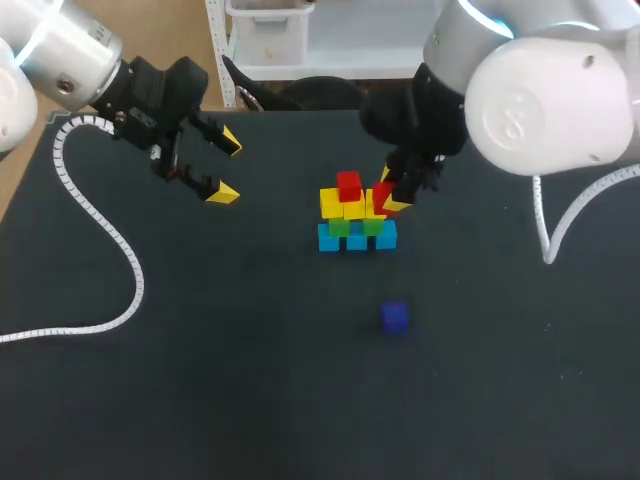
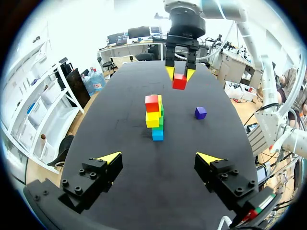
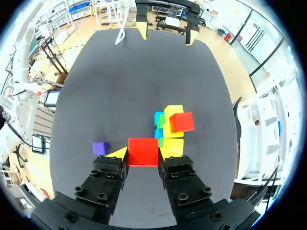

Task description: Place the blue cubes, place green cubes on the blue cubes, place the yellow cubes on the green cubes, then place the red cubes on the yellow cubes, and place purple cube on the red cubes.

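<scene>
Step in hand: the right arm is bringing a second red cube to the yellow layer, which I judge to be the third tier of five.
Right gripper: its two yellow-tipped fingers are clamping the held red cube from both sides, just at the right end of the stack.
Left gripper: it is hanging over the far left of the table with fingers spread wide and nothing between them, well apart from the stack.
Stack: blue cubes are sitting at the bottom, green cubes on them, yellow cubes above, and the placed red cube on top towards the left.
Purple cube: it is lying alone on the table, near of the stack and slightly right.
Doing it well: the held cube needs centring over the free yellow top to the right of the placed red cube (the right wrist view is showing the stack off to one side of the fingers, so it is probably not lined up yet), then lowering straight down.
Risk: a finger is likely to nudge the placed red cube or the yellow row, so opening only once the cube is resting flat seems wise.
</scene>
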Controlling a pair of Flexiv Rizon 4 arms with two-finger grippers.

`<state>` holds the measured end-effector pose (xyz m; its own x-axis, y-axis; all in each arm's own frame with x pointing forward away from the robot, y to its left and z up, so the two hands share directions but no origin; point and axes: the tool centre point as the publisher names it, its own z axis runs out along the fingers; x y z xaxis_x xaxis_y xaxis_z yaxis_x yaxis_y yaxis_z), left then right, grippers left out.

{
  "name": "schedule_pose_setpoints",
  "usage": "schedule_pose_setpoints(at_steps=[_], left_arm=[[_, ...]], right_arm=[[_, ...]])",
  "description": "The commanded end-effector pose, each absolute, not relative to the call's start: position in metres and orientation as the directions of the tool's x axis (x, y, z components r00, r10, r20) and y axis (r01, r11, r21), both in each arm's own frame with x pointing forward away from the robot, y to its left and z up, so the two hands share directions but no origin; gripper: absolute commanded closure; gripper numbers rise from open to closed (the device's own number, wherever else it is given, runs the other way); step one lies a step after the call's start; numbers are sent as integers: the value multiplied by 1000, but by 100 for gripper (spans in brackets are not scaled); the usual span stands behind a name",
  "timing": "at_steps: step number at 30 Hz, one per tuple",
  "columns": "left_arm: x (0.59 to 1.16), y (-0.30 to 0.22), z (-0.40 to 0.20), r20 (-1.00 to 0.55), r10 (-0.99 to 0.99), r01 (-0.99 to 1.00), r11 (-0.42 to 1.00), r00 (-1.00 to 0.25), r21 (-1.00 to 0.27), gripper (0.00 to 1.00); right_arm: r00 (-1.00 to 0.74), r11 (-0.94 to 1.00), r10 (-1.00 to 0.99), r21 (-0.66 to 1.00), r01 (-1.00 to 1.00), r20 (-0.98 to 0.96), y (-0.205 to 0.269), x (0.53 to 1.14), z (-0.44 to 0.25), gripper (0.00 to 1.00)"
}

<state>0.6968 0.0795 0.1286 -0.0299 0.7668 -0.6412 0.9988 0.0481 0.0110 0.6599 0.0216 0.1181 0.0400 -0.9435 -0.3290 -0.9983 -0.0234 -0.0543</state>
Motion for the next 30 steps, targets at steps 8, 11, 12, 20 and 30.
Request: schedule_pose_setpoints(at_steps=[8,11,12,20,30], left_arm=[[698,80,128,-642,766,999,45,-27,11,0],[698,80,128,-642,766,999,45,-27,11,0],[698,80,128,-642,766,999,45,-27,11,0],[698,80,128,-642,766,999,45,-27,11,0],[698,80,128,-642,766,999,45,-27,11,0]], right_arm=[[47,-36,-942,-40,-999,-332,26,673,113,100],[51,-40,-942,-40,-998,-331,27,675,113,100],[54,-43,-942,-40,-998,-331,27,676,113,100],[52,-44,-942,-30,-999,-331,27,681,109,100],[36,-34,-941,-11,-999,-338,24,689,103,100]])
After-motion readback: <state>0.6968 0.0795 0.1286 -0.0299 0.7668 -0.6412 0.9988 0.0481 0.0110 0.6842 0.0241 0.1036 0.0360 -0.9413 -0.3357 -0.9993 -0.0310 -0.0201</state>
